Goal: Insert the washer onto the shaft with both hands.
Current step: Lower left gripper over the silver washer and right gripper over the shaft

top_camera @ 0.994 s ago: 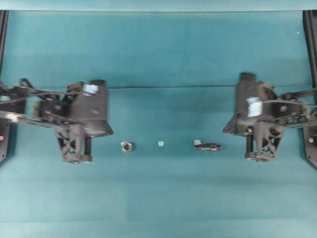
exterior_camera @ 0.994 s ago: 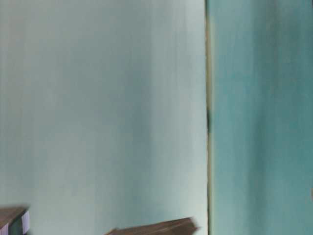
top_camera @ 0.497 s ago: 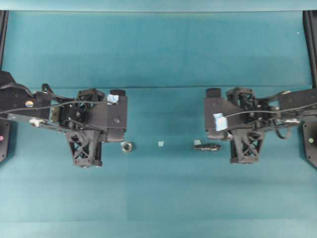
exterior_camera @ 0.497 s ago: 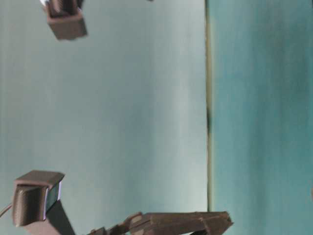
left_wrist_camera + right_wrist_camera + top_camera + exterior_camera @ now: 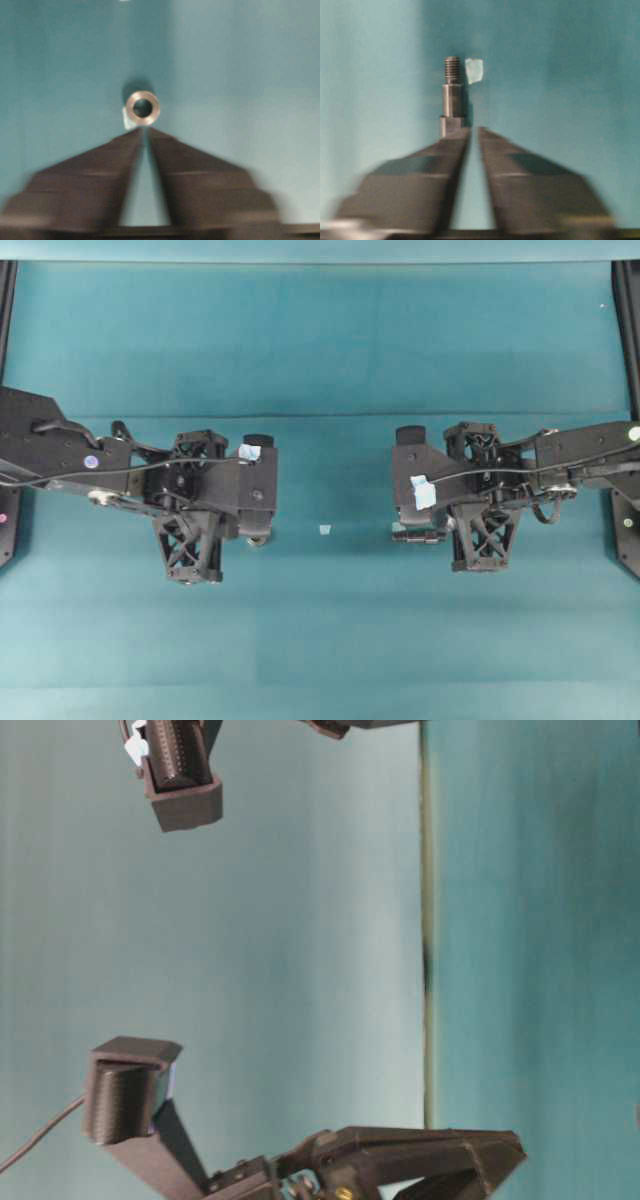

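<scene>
In the left wrist view the washer point(image 5: 142, 107), a small metal ring with a dark hole, lies flat on the teal mat just beyond my left gripper point(image 5: 145, 130). Its jaw tips are parted by only a thin slit and hold nothing. From overhead the left gripper point(image 5: 252, 525) partly covers the washer. The shaft point(image 5: 452, 97), a stepped grey rod with a threaded far end, lies pointing away from my right gripper point(image 5: 474, 129). Its base sits at the left jaw tip. The right jaws stand narrowly apart and empty. Overhead, the shaft point(image 5: 412, 535) peeks out under the right gripper point(image 5: 432, 525).
A pale tape scrap point(image 5: 324, 530) lies on the mat between the two grippers. Another tape scrap point(image 5: 474, 70) sits beside the shaft's threaded end. Black frame rails point(image 5: 628, 310) stand at the mat's left and right edges. Both wrist views are blurred.
Both arms have swung inward toward the middle, so the left gripper now hangs over the washer and the right over the shaft. Both pairs of jaws have begun to part.
</scene>
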Robot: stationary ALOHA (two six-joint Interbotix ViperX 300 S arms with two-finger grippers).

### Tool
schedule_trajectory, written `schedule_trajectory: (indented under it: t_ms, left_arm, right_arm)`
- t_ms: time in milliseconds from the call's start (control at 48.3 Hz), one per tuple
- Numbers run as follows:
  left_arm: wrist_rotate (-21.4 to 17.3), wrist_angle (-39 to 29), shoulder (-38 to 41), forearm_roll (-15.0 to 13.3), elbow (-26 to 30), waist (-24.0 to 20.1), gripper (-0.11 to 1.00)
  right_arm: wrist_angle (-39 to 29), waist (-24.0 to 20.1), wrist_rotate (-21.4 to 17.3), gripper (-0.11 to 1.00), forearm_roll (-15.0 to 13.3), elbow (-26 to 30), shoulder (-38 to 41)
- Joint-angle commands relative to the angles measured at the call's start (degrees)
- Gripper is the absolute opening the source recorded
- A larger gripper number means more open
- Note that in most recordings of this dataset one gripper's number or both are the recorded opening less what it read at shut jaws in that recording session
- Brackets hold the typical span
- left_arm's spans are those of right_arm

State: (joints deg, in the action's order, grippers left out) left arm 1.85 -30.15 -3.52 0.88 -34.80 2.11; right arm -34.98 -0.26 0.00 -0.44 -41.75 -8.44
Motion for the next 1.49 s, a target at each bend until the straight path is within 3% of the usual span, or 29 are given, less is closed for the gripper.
schedule_trajectory:
  t_ms: [0,103,248,331,766,1035,1470]
  left_arm:
    - [0.0,-0.53,0.62,0.18,-0.09,0.26,0.53]
    - [-0.09,-0.62,0.97,0.09,-0.44,0.35,0.84]
    - [-0.62,-0.35,1.05,0.18,-0.26,0.35,0.81]
    - [-0.53,0.44,1.14,0.18,-0.44,0.35,0.82]
    - [0.62,4.66,5.36,0.18,-0.18,0.35,0.81]
    - [4.39,6.68,7.82,0.09,0.09,0.35,0.81]
    - [4.39,8.0,8.88,0.18,0.18,-0.18,0.81]
  right_arm:
    - [0.7,-0.18,0.62,0.11,0.09,0.44,-0.26]
    - [1.58,-0.18,0.26,0.35,0.09,0.18,-0.26]
    - [3.69,-0.18,-0.26,0.78,0.0,-0.44,0.26]
    - [4.22,-0.18,-0.26,0.94,0.0,-0.53,0.7]
    - [7.73,-0.18,-0.35,0.93,0.97,-2.02,2.72]
    - [7.91,-0.79,-0.35,0.93,2.55,-4.31,2.81]
    - [8.7,-1.14,-0.26,0.93,2.81,-3.16,6.42]
